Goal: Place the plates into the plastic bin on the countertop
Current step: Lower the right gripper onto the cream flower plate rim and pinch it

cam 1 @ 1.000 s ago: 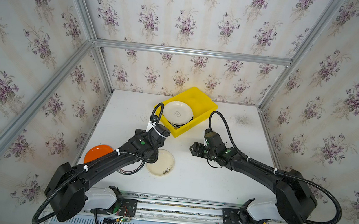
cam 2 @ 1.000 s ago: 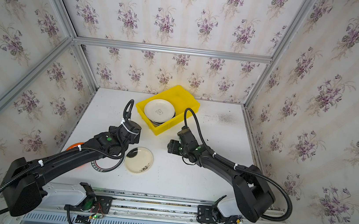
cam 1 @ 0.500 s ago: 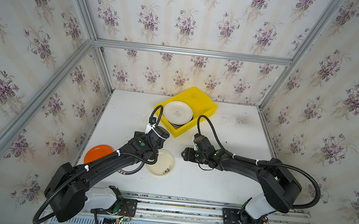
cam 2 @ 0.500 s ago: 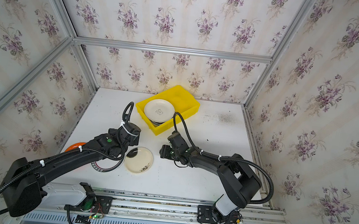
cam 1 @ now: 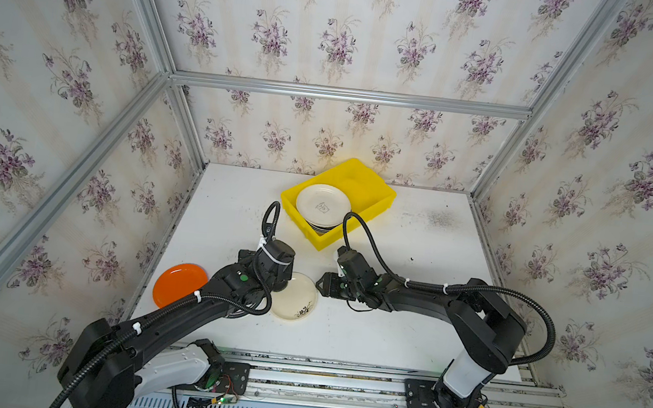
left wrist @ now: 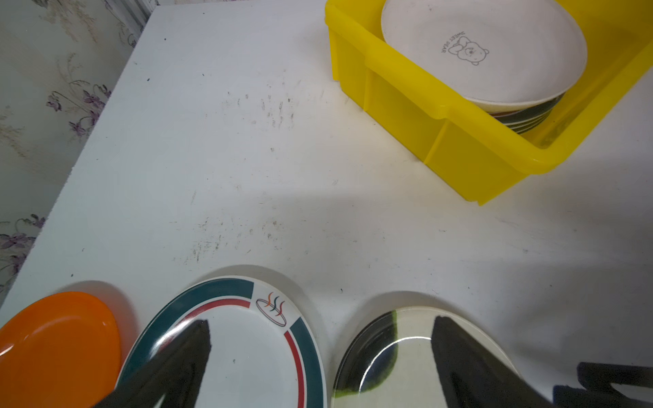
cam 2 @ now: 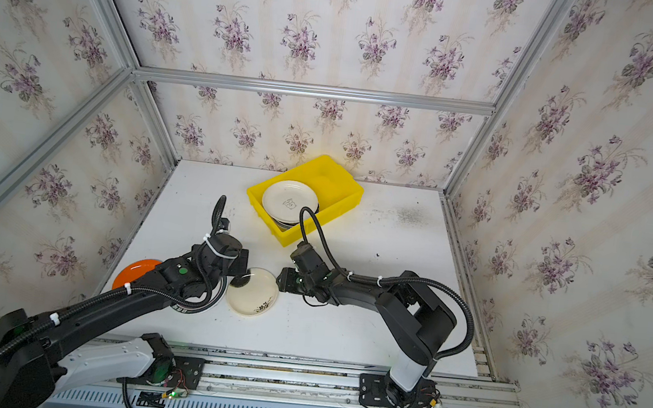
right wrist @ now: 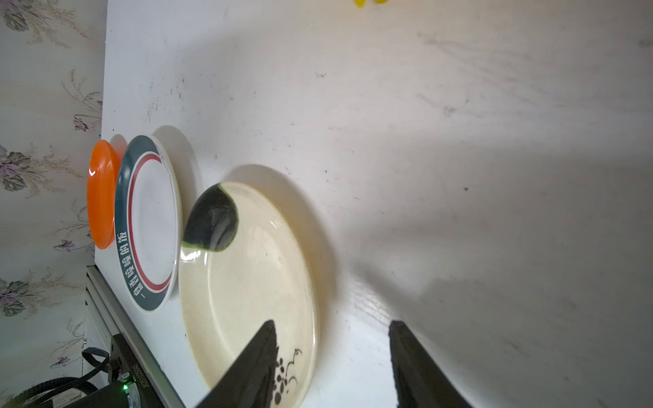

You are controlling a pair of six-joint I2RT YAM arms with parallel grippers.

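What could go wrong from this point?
The right hand straddles the rim of the glossy cream plate; it may slip or shove the plate. The open left hand hovers partly over the same plate, so the arms may collide. The stack in the bin stands rim-high; another plate could slide off.

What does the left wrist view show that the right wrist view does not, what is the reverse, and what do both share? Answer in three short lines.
Left wrist only: the stack of plates inside the yellow bin, topped by a bear-print plate; the right wrist view catches just a yellow sliver.
Right wrist only: white lettering on the green-rimmed plate and the dark sprig on the cream plate.
Both: the orange plate, the green-rimmed plate and the cream plate with its dark patch, all lying on the white countertop.
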